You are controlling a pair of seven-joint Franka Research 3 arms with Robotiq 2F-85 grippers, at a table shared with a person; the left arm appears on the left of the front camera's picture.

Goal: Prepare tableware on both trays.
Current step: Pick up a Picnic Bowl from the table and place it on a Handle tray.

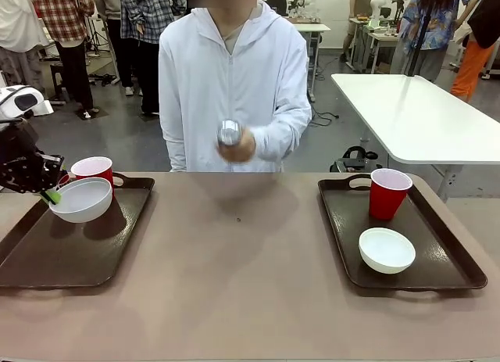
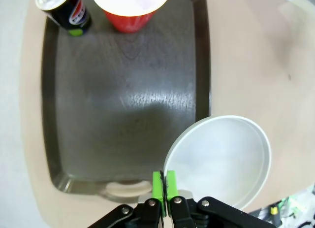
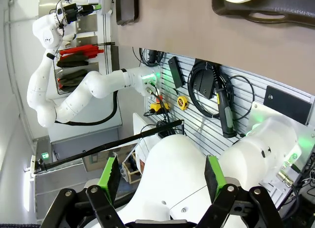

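Observation:
My left gripper point(image 1: 51, 195) is shut on the rim of a white bowl point(image 1: 81, 199) and holds it above the left tray point(image 1: 55, 260). In the left wrist view the green pads point(image 2: 158, 185) pinch the bowl point(image 2: 221, 156) at its edge, and the bowl hangs over the tray's point(image 2: 128, 105) side rim. On that tray stand a red cup point(image 1: 92, 168) point(image 2: 130, 9) and a Pepsi can point(image 2: 66, 10). The right tray point(image 1: 344, 245) carries a red cup point(image 1: 388, 192) and a white bowl point(image 1: 386, 249). The person holds a second can point(image 1: 229, 132) in one hand. My right gripper point(image 3: 162, 181) is open and holds nothing.
The person stands at the far edge, in the middle. Bare brown tabletop point(image 1: 234, 252) lies between the trays. The right wrist view looks along the table's underside at the robot's base, a cable wall, the right tray's handle point(image 3: 266, 14) and the left arm point(image 3: 49, 36) beyond.

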